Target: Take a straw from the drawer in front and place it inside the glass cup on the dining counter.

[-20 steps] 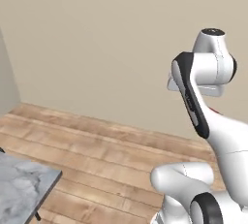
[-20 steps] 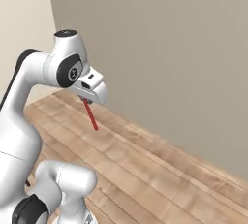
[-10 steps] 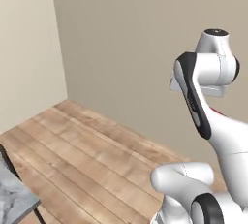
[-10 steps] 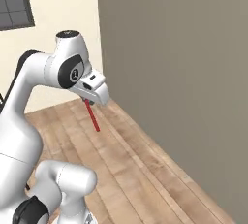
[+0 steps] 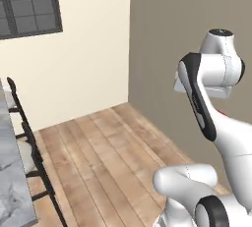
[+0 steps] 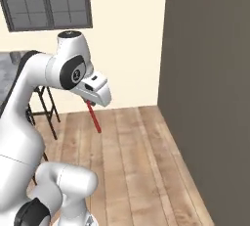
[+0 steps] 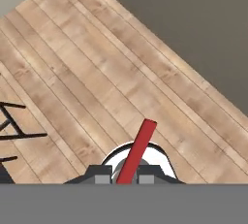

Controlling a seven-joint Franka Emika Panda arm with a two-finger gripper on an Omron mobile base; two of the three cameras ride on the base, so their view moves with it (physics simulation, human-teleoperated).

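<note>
While the arm is being held high above the wooden floor (image 6: 132, 156), the straw (image 6: 93, 117) is being clamped between the nearly closed fingers of the gripper (image 7: 125, 174). From the right base view, the red stick is being shown hanging down at a slant below the hand. At the left edge, the marble dining counter (image 5: 11, 182) is being flanked by black stools (image 5: 30, 157), beneath a dark-framed window (image 6: 49, 2).
</note>
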